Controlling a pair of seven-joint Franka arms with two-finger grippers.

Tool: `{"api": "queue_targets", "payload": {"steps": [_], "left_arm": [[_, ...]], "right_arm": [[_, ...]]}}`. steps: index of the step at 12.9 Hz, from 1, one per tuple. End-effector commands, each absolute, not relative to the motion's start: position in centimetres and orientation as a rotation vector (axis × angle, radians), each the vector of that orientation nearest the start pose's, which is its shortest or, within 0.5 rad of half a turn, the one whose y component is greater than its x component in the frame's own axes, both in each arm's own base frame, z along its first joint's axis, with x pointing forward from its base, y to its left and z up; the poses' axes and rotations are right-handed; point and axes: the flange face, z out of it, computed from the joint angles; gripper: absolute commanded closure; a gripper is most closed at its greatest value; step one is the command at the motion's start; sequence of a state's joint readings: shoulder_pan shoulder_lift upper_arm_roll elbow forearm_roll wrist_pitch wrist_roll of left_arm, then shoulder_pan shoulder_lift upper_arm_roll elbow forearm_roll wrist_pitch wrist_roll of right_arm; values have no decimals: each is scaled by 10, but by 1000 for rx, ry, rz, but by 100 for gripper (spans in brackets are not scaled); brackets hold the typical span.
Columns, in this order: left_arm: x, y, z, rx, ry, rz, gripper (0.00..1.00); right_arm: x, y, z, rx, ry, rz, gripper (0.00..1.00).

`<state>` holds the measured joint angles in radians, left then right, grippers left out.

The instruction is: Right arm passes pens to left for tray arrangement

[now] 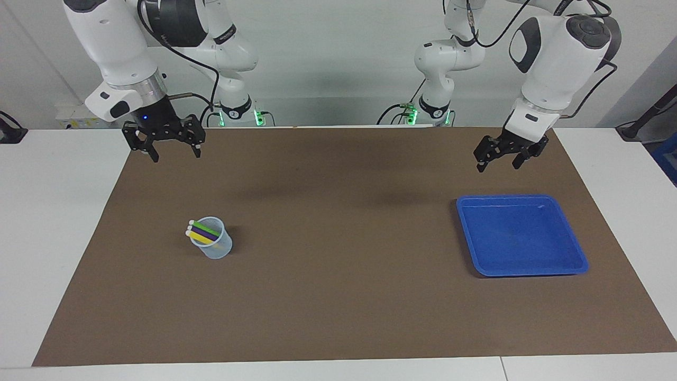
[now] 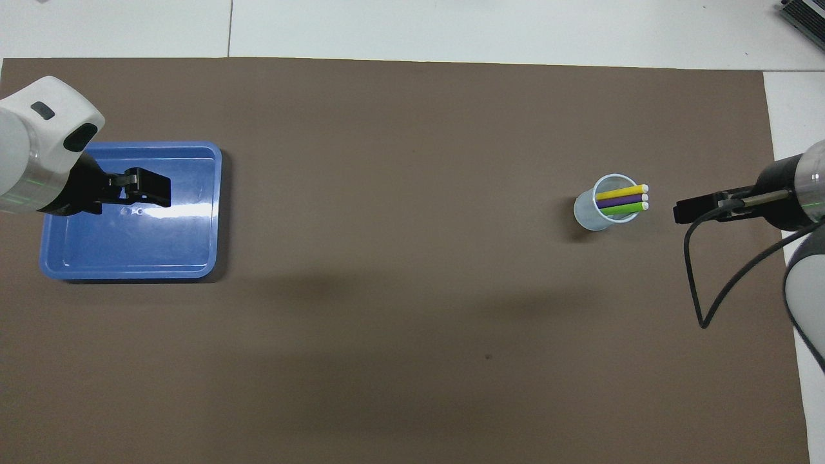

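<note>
While both arms hang raised above the brown mat (image 1: 338,296), no pen has left the cup.

Right gripper (image 1: 174,152): suspended in the air over the mat at the right arm's end of the table, above the strip of mat nearer to the robots than the cup. A small green light shows at the arm's base. The two fingers are spread apart and hold nothing. In the overhead view the gripper (image 2: 684,211) appears just beside the cup, but the facing view shows it well above the mat and apart from the cup.

Left gripper (image 1: 500,161): suspended in the air near the tray's edge that faces the robots. The fingers are parted and hold nothing. In the overhead view it (image 2: 155,190) overlaps the tray's interior; the facing view shows it raised and clear of the tray.

Pens (image 1: 203,233): three, one yellow, one purple, one green. All stand tilted in the translucent cup (image 1: 218,247), lying side by side, with their pale ends protruding past the rim toward the right arm's end of the table.

Tray (image 1: 574,248): blue, resting flat on the mat at the left arm's end of the table, well apart from the cup. Nothing lies in it.
</note>
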<state>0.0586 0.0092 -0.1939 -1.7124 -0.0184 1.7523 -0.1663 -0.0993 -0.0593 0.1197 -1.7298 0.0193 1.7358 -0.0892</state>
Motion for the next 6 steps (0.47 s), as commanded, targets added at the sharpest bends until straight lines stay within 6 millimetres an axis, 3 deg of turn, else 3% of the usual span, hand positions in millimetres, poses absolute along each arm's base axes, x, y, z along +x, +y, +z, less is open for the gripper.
{"api": "queue_targets", "payload": {"steps": [1,6], "left_arm": [[559,-75,571,-3144,-33,-63,0],[559,-74,570,-3143,-33,-55,0]], "right_arm": [[544,11,596,-3138,-144,-124,0],[543,13,595,-3138,-152,-122,0]]}}
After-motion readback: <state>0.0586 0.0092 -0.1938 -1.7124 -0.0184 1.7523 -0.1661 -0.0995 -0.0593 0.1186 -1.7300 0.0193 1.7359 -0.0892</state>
